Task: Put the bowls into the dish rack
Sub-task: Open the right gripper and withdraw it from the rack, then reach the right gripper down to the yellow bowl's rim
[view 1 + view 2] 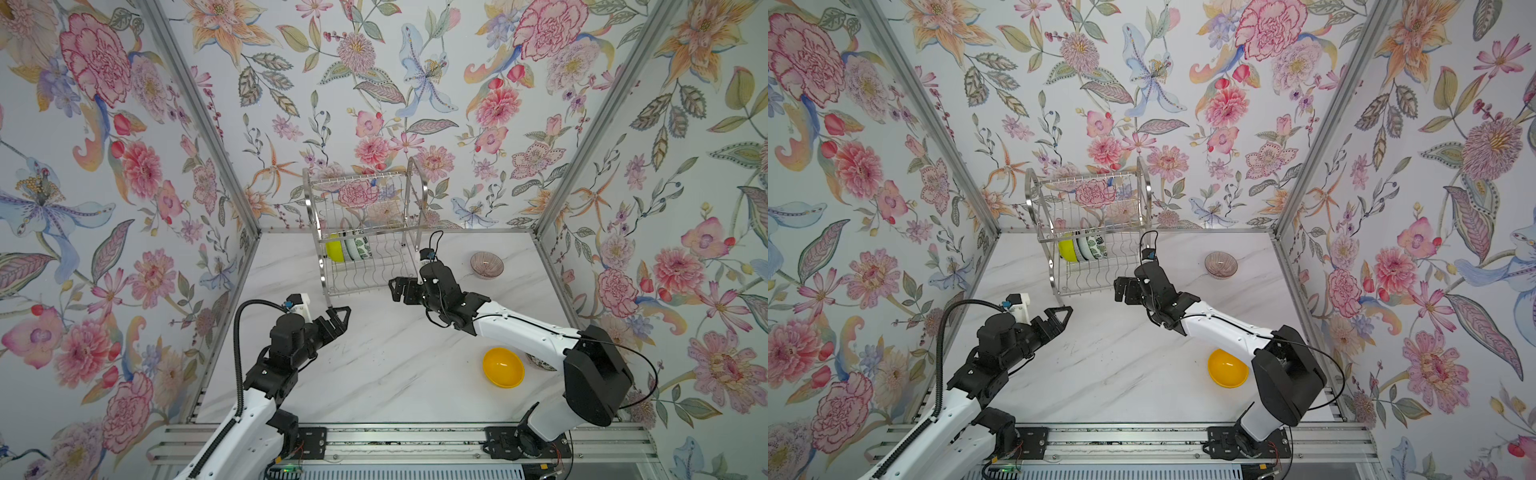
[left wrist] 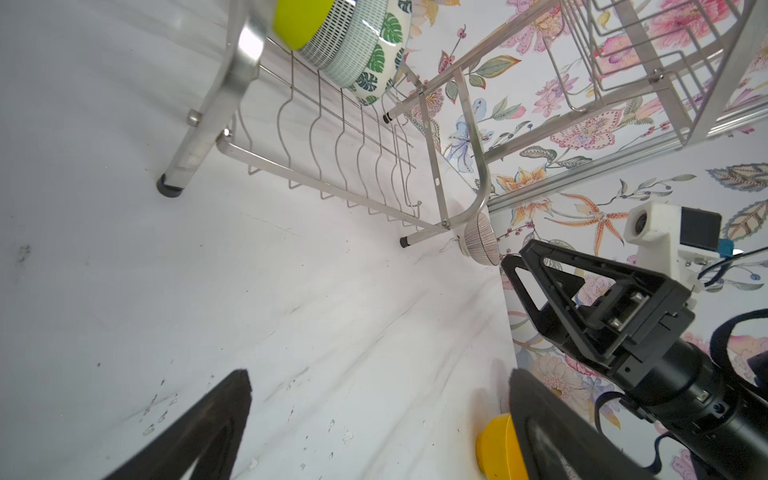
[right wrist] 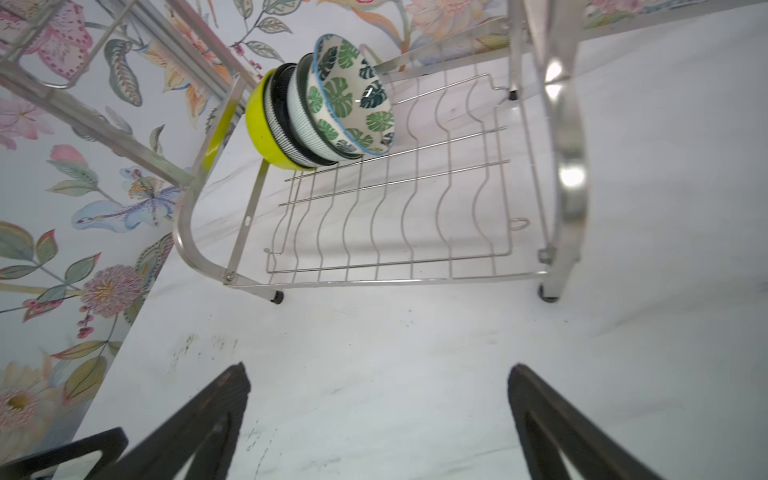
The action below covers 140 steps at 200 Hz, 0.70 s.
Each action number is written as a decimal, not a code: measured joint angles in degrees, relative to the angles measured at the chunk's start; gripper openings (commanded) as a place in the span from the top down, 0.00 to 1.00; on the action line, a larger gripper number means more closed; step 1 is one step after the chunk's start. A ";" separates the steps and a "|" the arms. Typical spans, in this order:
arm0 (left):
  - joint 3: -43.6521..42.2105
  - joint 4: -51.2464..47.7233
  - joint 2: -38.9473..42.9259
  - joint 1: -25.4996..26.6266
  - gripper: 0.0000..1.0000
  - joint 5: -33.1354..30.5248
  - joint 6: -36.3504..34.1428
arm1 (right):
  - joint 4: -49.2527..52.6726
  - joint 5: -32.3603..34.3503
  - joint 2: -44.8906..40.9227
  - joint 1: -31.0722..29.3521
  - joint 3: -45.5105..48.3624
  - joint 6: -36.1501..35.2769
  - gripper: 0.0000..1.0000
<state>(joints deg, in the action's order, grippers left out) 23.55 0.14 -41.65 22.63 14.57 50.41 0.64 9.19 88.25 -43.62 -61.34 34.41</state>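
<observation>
The dish rack [image 1: 308, 199] stands mid-way along the surface's [image 1: 374, 365] far edge, bowls nested on edge at the left end of its lower tier, lime green bowl [image 1: 334, 248] outermost, leaf-print bowl [image 1: 363, 248] innermost. The pinkish ribbed bowl [image 1: 486, 264] sits by the far right corner, the orange-yellow bowl [image 1: 503, 367] nearer the front right. The left fingers [image 2: 224, 415] are spread wide and empty off the rack's near left foot; the right fingers [image 3: 216, 415] are released too, facing the lower tier.

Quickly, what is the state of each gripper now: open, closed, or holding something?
Left gripper: open, jaws empty.
Right gripper: open, jaws empty.
</observation>
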 measured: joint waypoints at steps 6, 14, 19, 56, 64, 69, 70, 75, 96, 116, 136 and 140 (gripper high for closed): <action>0.00 1.38 -1.07 2.16 0.01 -0.96 -0.07 | 1.38 1.03 -1.42 0.61 1.18 0.46 0.01; 0.00 3.17 -2.60 4.81 0.01 -2.10 -0.17 | 3.13 2.10 -3.21 1.38 2.62 1.07 0.02; 0.04 4.33 -3.87 6.54 0.01 -3.13 -0.26 | 4.09 2.75 -4.31 1.92 3.54 1.51 0.02; 3.96 10.86 -16.22 18.29 0.01 -7.74 -2.27 | 13.92 6.40 -14.45 7.87 11.17 7.85 0.02; 5.92 12.07 -19.50 20.57 0.01 -8.31 -3.19 | 16.24 7.23 -17.33 9.51 13.07 9.33 0.01; 7.32 12.85 -21.44 21.86 0.01 -8.81 -3.74 | 17.99 7.69 -18.93 10.38 14.08 10.16 0.01; 7.76 13.18 -22.12 22.25 0.01 -8.85 -3.96 | 18.21 7.78 -19.19 10.56 14.21 10.29 0.02; 9.14 13.97 -23.96 23.41 0.01 -9.05 -4.37 | 20.02 7.85 -20.72 11.50 15.02 11.15 0.01; 14.10 18.25 -31.06 26.88 0.01 -9.27 -6.03 | 26.32 8.94 -24.98 14.32 16.94 14.23 0.01; 16.41 22.77 -35.82 28.61 0.01 -9.25 -6.49 | 30.32 9.35 -27.58 14.49 18.91 16.31 0.07; 17.16 26.84 -40.00 29.38 0.01 -9.03 -6.40 | 32.76 9.25 -30.47 14.23 22.38 18.73 0.16; 17.20 27.61 -40.83 29.49 0.01 -9.01 -6.19 | 33.11 9.29 -30.93 14.10 23.06 19.23 0.17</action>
<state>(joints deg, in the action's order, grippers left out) 40.75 27.75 -82.48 52.12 5.56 44.23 33.76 18.48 57.32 -29.52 -38.28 53.65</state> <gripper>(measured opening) 0.989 0.872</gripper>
